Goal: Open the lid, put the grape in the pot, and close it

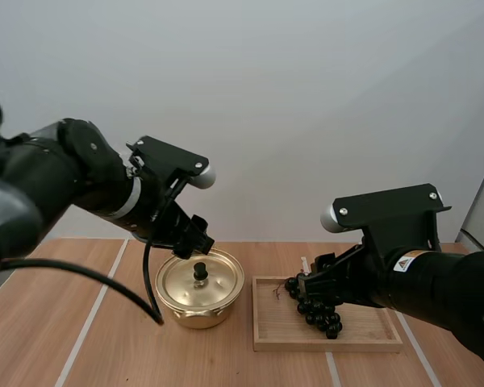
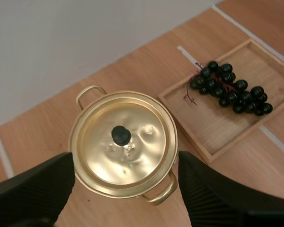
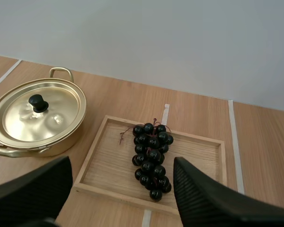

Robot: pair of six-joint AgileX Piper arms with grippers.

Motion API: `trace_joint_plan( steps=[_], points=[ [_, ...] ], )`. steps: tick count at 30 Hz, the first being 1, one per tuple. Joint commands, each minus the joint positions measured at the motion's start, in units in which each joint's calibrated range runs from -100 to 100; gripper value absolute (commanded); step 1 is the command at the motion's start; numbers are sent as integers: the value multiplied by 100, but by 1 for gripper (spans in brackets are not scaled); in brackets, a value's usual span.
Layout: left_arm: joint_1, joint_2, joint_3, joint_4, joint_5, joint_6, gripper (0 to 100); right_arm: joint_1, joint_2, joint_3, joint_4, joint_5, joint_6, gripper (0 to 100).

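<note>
Presently the left gripper, fingers apart, is hovering over the lid on the pot, the right gripper likewise over the grapes on the tray beside the pot; nothing done.

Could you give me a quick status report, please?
Left gripper open above lid; lid on pot. Right gripper open near grapes, lying in wooden tray. Nothing in the way.

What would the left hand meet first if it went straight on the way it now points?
Most likely the lid, at or near its black knob: the open left hand points down over the pot, which is closed. How far above it is, I cannot tell.
</note>
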Motion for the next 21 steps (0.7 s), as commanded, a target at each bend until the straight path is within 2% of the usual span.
trace_joint_plan(
  steps=[1, 5, 15, 21],
  points=[
    [-162, 930, -204, -230, 65, 267, 100, -24, -10, -76, 55, 69, -55, 100],
    [-335, 1637, -346, 34, -124, 267, 100, -24, -10, -76, 55, 189, -55, 100],
    [-344, 2551, -417, 450, -1656, 267, 100, -24, -10, -76, 55, 300, -55, 100],
    [-344, 3030, -545, 452, -1826, 267, 100, -24, -10, -76, 55, 300, -55, 100]
  ],
)
